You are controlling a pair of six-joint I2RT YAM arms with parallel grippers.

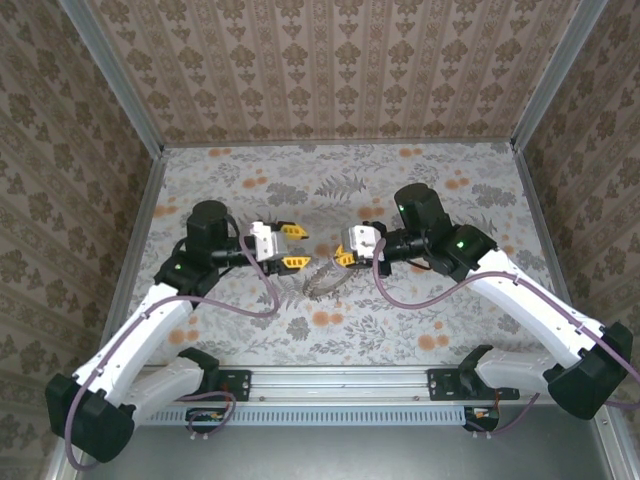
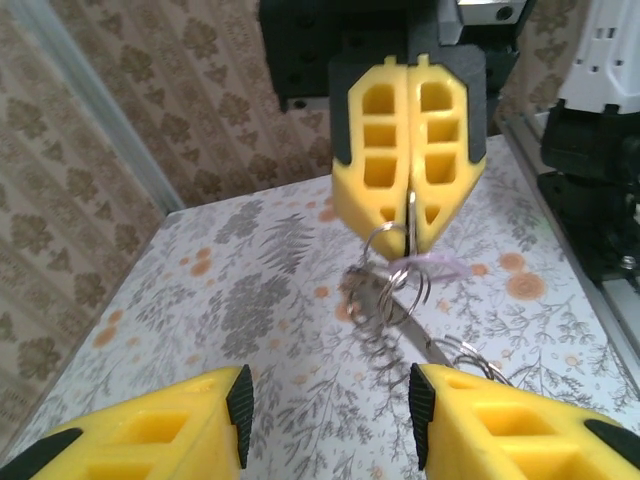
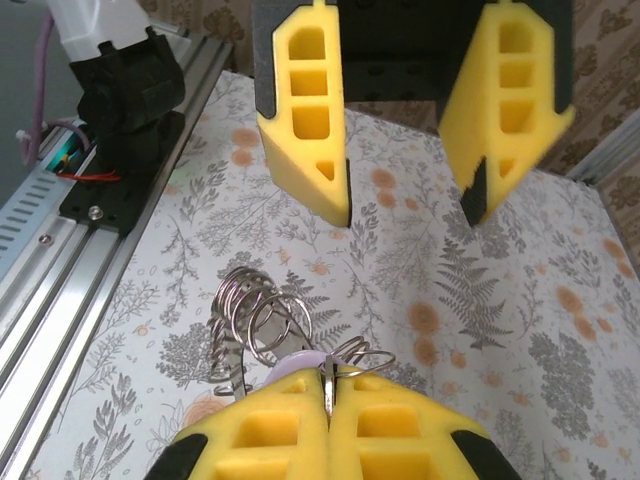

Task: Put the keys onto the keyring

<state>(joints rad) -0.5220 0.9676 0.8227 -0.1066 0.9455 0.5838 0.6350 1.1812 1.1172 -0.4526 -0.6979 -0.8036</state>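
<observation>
**Pinching the keyring, keys not yet clearly on**

Your right gripper (image 3: pixel 328 400) is closed tight on the top turn of the keyring (image 3: pixel 250 318). The keyring hangs below it as a bunch of coiled wire rings over the flowered table (image 1: pixel 250 170), about midway between the two arms. You cannot tell whether its lower end touches the table.

A pale purple key (image 2: pixel 432 266) sits just under the closed fingertips, against the wire. These views do not settle whether it is threaded on or only lying against the rings. Any other key is too small to tell apart from the wire.

Your left gripper (image 1: pixel 297 246) faces the right one from near by, its jaws about half apart and holding nothing.

Judging from this, you are early to midway: the keyring is secured, but no key is clearly on it. You have yet to close the free gripper on the hanging bunch and then open the right one.
</observation>
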